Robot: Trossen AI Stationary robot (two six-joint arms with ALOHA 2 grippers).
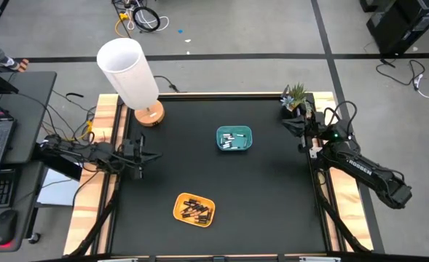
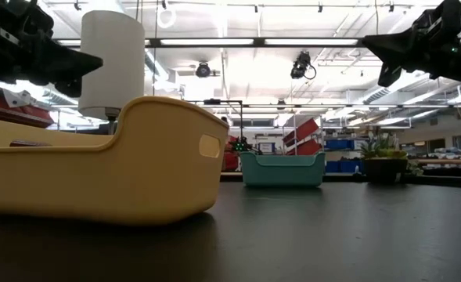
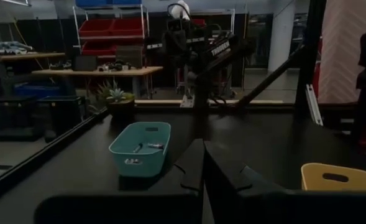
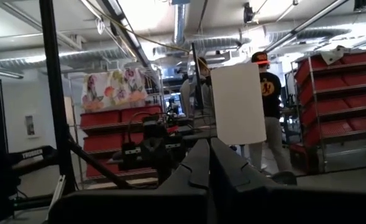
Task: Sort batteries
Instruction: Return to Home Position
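Dark batteries [image 1: 196, 210] lie in a yellow tray [image 1: 194, 209] near the table's front. Silvery-white batteries [image 1: 234, 139] lie in a teal tray [image 1: 234, 138] toward the far middle; the left wrist view shows them too [image 3: 146, 147]. My left gripper [image 1: 158, 155] hovers shut at the table's left side, pointing level toward the right, with nothing in it. My right gripper [image 1: 285, 122] hovers shut at the far right corner, pointing left, also without anything in it. Both stand well apart from the trays.
A white-shaded lamp [image 1: 130, 73] on a wooden base stands at the far left corner. A small potted plant [image 1: 296, 98] sits at the far right corner beside my right gripper. A person [image 4: 269, 112] stands in the room beyond the table. Bare black tabletop [image 1: 272, 189] lies between the trays.
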